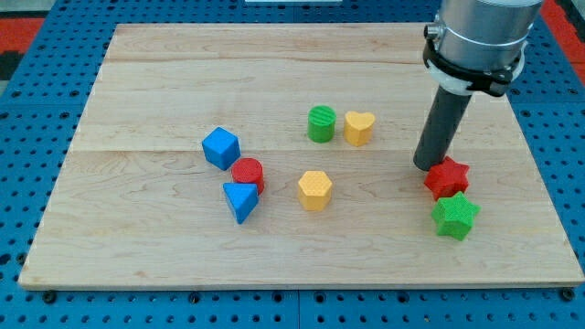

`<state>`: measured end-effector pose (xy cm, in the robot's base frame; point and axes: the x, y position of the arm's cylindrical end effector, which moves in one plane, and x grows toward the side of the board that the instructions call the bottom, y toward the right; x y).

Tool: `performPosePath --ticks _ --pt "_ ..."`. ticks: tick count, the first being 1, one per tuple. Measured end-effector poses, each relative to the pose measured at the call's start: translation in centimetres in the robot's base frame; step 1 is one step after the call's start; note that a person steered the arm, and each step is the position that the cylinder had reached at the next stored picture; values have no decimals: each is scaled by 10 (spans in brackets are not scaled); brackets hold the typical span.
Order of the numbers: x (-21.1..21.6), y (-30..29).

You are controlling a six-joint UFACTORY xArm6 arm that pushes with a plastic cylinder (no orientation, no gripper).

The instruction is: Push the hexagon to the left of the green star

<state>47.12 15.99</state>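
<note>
On our pale wooden board (137,82), over blue pegboard (37,55), my tip (427,165), a bare gripperless rod, touches the red star (447,177), above the green star (455,216), the yellow hexagon (314,190) well to its left.

Hexagon (314,190) lies mid-worktop (137,73), below the heart (358,128); two stars (446,177) close together at frame right, my tip (426,165) touching the farther one
</note>
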Motion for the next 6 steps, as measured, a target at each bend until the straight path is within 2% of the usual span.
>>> performPosePath --ticks 1,2,3,4,5,6 --pt "-6 -26" --pt "-3 -122" --pt "-3 -153" --pt "34 -142" --pt "40 -186" --pt "64 -174"
